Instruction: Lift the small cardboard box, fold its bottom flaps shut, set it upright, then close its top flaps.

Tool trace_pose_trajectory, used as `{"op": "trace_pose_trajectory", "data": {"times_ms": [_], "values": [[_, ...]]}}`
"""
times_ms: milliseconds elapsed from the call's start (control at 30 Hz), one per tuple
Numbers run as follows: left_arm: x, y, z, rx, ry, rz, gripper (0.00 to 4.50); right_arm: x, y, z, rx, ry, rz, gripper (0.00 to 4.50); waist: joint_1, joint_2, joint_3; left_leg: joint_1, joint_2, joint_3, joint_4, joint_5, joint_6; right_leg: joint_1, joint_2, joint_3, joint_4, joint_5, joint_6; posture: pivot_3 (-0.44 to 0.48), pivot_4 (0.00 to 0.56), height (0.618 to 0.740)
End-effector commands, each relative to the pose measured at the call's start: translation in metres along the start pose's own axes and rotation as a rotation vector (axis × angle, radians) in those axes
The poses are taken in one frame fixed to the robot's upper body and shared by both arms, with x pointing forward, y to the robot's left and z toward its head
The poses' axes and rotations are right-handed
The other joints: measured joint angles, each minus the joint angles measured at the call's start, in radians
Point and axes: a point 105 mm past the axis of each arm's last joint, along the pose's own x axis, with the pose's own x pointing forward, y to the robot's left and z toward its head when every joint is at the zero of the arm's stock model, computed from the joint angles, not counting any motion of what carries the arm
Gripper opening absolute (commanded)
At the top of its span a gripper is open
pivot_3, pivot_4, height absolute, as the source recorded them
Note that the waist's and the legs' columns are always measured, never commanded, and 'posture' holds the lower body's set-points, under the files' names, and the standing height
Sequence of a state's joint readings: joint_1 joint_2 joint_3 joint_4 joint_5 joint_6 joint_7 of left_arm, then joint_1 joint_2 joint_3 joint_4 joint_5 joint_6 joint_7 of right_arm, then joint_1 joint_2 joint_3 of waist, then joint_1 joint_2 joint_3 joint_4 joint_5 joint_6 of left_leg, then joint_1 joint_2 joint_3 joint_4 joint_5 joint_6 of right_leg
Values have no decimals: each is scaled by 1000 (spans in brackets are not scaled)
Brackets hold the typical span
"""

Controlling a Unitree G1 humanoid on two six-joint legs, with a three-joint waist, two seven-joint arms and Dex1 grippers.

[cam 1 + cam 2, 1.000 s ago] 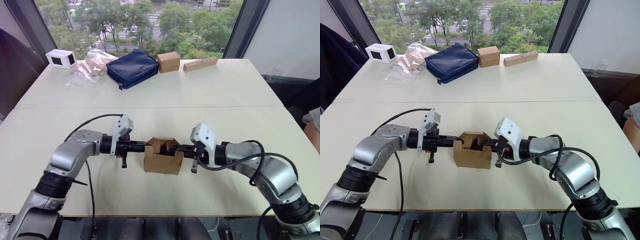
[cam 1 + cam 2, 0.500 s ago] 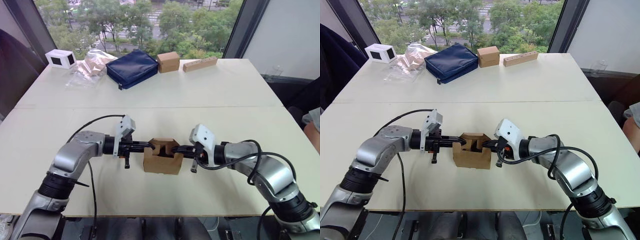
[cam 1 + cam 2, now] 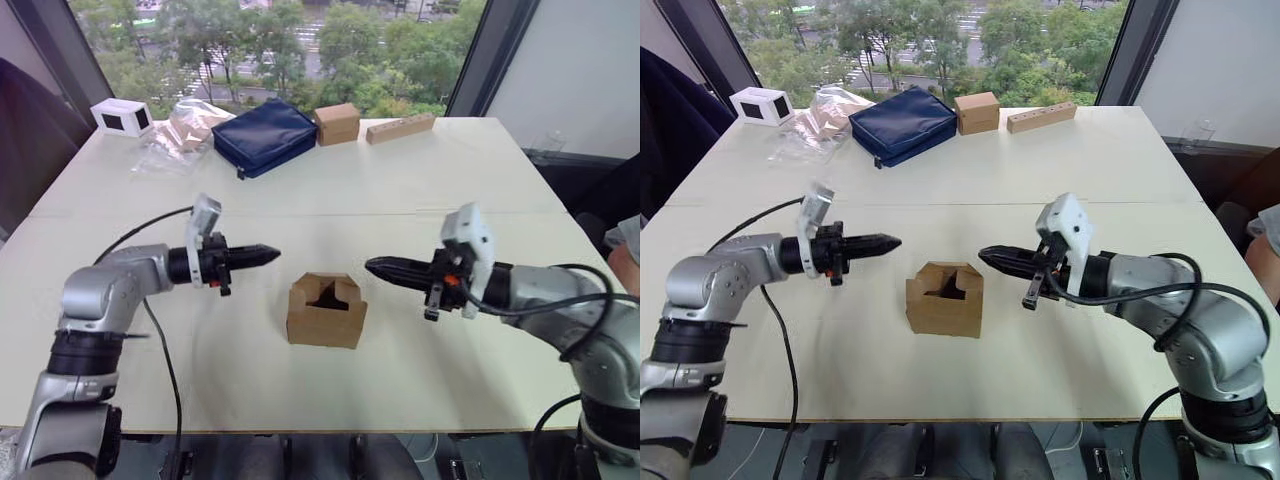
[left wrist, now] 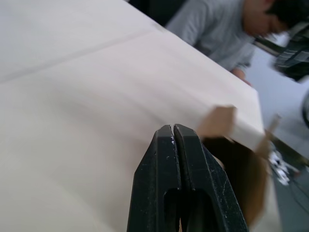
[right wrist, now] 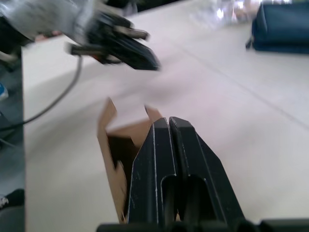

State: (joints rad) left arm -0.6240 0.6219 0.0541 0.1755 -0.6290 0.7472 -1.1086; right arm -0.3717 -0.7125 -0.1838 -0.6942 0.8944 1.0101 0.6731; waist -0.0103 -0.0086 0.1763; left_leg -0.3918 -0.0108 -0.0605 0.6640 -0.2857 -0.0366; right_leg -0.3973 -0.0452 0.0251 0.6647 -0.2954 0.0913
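Small cardboard box [image 3: 326,311] upright on desk [image 3: 420,180], top flaps [image 3: 331,291] seemingly part-folded. Left tool [image 3: 262,255] and right tool [image 3: 381,267] pinched narrow, empty, flanking it, likely for flap-pushing.

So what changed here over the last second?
Both grippers pulled back from the small brown cardboard box: the left gripper withdrew to the robot's left, the right gripper to its right, both shut, neither touching the box. The box stayed standing on the white table, top flaps only partly folded in. The far-edge items did not move.
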Motion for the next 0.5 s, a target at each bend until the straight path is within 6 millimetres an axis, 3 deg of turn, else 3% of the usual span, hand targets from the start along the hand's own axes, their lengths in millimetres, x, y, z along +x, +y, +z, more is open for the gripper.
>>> {"op": "trace_pose_trajectory", "data": {"times_ms": [33,167,300,500], "values": [[14,17,-12,54,60,1,31,2,34,-7,-69,116,125,0,1,0,0,0,0,0,0,0,0,0,0,0,0,0,0,0,150,740],[28,22,-26,62,121,-57,31,3,47,-29,-115,252,160,0,-1,-2,1,-1,-1,0,0,0,0,0,0,0,-1,0,0,0,150,740],[47,30,-45,19,157,-82,31,14,53,-27,-103,198,169,0,-3,-2,1,-1,0,1,0,0,0,-1,0,0,0,0,0,0,150,740],[54,22,-68,-2,257,-185,31,28,46,-36,-136,226,128,0,-7,-2,1,-2,0,1,0,0,1,-2,1,0,0,0,0,0,150,740]]}}
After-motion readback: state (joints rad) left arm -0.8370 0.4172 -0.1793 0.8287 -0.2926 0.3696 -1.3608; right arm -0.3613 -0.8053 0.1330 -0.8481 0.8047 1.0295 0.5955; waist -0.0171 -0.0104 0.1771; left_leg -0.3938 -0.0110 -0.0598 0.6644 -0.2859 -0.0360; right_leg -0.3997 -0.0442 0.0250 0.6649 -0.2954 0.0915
